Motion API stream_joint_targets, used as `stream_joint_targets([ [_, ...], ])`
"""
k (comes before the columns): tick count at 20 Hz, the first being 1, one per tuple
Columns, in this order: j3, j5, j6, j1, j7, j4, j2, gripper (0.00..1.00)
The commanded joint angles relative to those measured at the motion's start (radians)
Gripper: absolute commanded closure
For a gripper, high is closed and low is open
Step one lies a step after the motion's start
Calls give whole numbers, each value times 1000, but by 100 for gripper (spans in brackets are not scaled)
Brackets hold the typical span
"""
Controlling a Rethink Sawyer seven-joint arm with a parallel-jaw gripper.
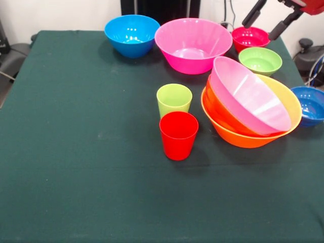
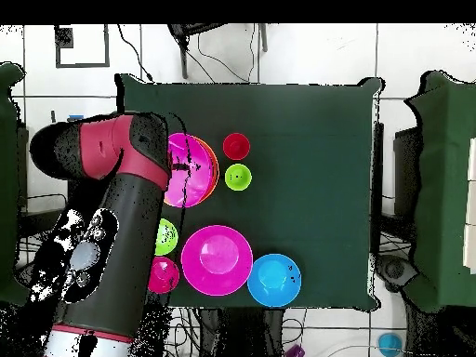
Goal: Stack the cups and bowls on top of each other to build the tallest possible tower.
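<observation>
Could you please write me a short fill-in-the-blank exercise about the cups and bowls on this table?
1. The red cup stands right in front of the ____ cup.
2. A pink bowl lies tilted inside the ____ bowl.
3. The light blue bowl sits beside the upright ____ bowl.
4. The number of cups on the table is ____.

Missing words: green; orange; pink; two

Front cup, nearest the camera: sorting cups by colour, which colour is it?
Red cup; clearest in the front view.
</observation>
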Motion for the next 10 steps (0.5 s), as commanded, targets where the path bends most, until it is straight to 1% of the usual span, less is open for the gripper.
stream_joint_targets([
  [1, 141, -21, -52, -33, 35, 74, 20, 0],
  [4, 139, -30, -87, -33, 31, 84, 16, 0],
  [7, 124, -55, -132, -32, 27, 79, 20, 0],
  [8, 126, -58, -117, -37, 9, 73, 22, 0],
  [10, 135, -58, -124, -50, -11, 53, 34, 0],
])
